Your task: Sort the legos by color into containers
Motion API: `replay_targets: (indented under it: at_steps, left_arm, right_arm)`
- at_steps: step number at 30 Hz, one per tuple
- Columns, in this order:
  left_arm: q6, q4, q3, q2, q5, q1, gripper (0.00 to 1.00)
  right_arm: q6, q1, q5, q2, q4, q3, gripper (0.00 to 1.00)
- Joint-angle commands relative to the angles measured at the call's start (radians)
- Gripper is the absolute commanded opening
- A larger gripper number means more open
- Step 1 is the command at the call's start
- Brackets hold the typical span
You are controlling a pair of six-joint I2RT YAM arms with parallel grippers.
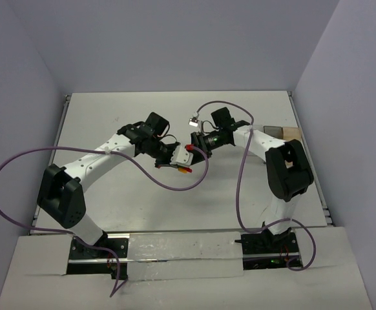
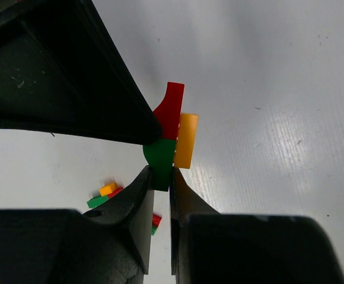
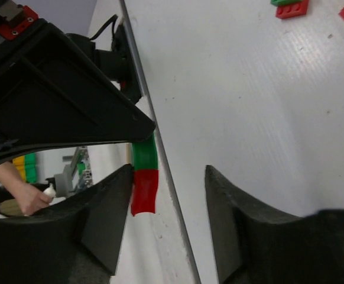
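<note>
My left gripper [image 2: 171, 176] is shut on the green brick [image 2: 160, 158] of a small joined stack, held above the table; a red brick [image 2: 171, 109] and an orange-yellow brick [image 2: 185, 141] are attached to it. In the top view the left gripper [image 1: 185, 163] and the stack [image 1: 184, 170] are mid-table. My right gripper [image 3: 169, 177] is open; the stack's red end [image 3: 143, 190] lies beside its left finger [image 3: 104, 219]. In the top view the right gripper [image 1: 196, 139] faces the left one closely. The containers [image 1: 290, 133] show partly behind the right arm.
Loose joined bricks lie on the white table below: a green, red and yellow clump [image 2: 104, 194] and a red-green pair [image 2: 155, 223]. The same bricks [image 3: 291, 7] show at the top of the right wrist view. A purple cable [image 1: 175, 184] loops over the table.
</note>
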Motion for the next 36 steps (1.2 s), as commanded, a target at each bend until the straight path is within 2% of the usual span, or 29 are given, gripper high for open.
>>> replay_targets:
  at_steps: [1, 7, 17, 23, 26, 27, 29, 32, 33, 34, 36]
  left_arm:
    - [0.011, -0.019, 0.047, 0.005, 0.027, -0.015, 0.00]
    - [0.009, -0.008, 0.047, 0.009, 0.020, -0.018, 0.00]
    - [0.015, 0.013, 0.039, 0.014, -0.001, -0.018, 0.00]
    - [0.013, 0.017, 0.036, 0.012, -0.008, -0.018, 0.00]
    - [0.007, 0.020, 0.036, 0.011, -0.010, -0.018, 0.04]
    - [0.003, 0.020, 0.037, 0.010, -0.011, -0.019, 0.08]
    - [-0.002, 0.024, 0.040, 0.008, -0.015, -0.018, 0.23]
    - [-0.078, 0.045, 0.047, 0.002, -0.028, -0.010, 0.82]
    - [-0.106, 0.045, 0.054, -0.002, -0.022, 0.003, 0.94]
    - [-0.142, 0.045, 0.063, -0.008, -0.006, 0.023, 0.99]
    - [-0.210, 0.046, 0.091, -0.019, 0.041, 0.069, 0.99]
  right_arm:
    - [-0.015, 0.007, -0.061, 0.023, -0.028, 0.053, 0.53]
    - [-0.005, 0.008, -0.130, 0.031, -0.021, 0.048, 0.42]
    - [-0.028, 0.006, -0.221, 0.042, -0.050, 0.056, 0.41]
    - [-0.024, 0.006, -0.219, 0.045, -0.052, 0.057, 0.25]
    - [-0.017, 0.008, -0.219, 0.050, -0.053, 0.061, 0.15]
    - [-0.013, 0.007, -0.221, 0.051, -0.050, 0.063, 0.09]
    - [-0.007, 0.008, -0.229, 0.053, -0.046, 0.065, 0.04]
    - [0.016, 0.002, -0.240, 0.050, -0.035, 0.075, 0.00]
    - [0.026, -0.005, -0.241, 0.045, -0.030, 0.079, 0.00]
    - [0.038, -0.015, -0.242, 0.040, -0.024, 0.081, 0.00]
    - [0.069, -0.039, -0.240, 0.029, 0.001, 0.084, 0.00]
